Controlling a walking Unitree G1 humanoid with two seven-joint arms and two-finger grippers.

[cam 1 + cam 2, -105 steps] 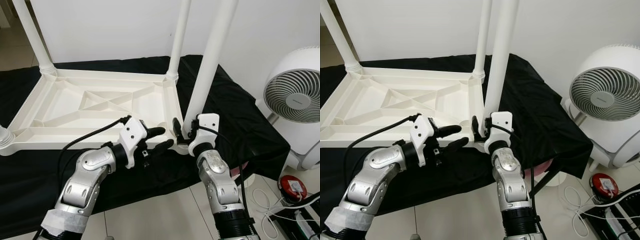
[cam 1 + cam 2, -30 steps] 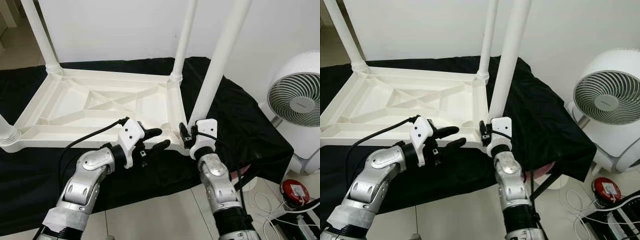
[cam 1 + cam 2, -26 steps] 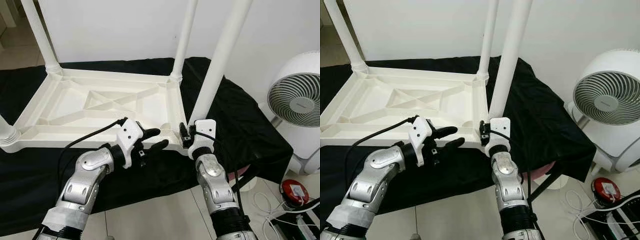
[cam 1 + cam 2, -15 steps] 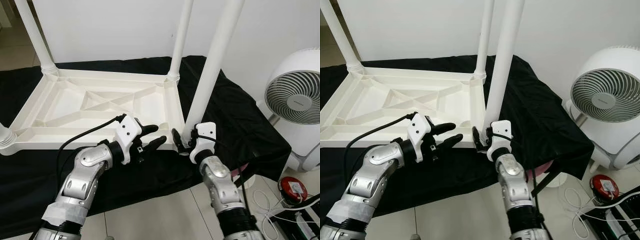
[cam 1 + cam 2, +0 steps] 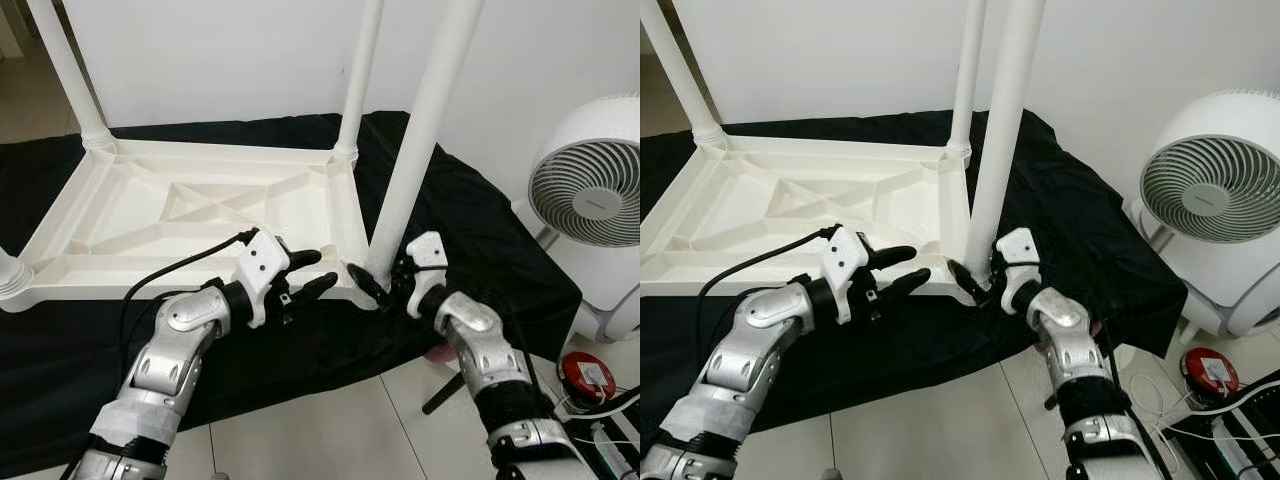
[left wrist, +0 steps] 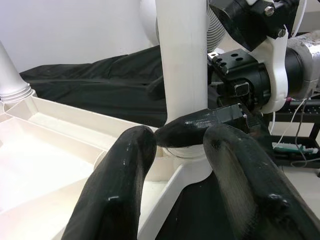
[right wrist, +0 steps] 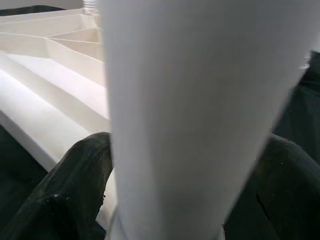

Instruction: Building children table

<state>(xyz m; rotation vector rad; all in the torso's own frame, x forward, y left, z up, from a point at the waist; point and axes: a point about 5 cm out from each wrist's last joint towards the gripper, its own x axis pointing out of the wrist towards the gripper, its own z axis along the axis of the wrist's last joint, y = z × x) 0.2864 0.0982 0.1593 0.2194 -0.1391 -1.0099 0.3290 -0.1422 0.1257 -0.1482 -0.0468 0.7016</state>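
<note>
With the right pincer clamped around the near leg, twist squarely while the parted left pincer hovers over the tabletop.

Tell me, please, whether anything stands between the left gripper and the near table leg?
One of the right gripper's fingers does. The left gripper hovers open just beside the near leg, above the upturned tabletop corner. The right gripper is already at the leg's base, one finger on each side, so the base is taken; higher up the leg is free.

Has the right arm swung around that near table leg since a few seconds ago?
Yes. The right gripper stays at the near leg, but its forearm has swung toward the fan.
</note>
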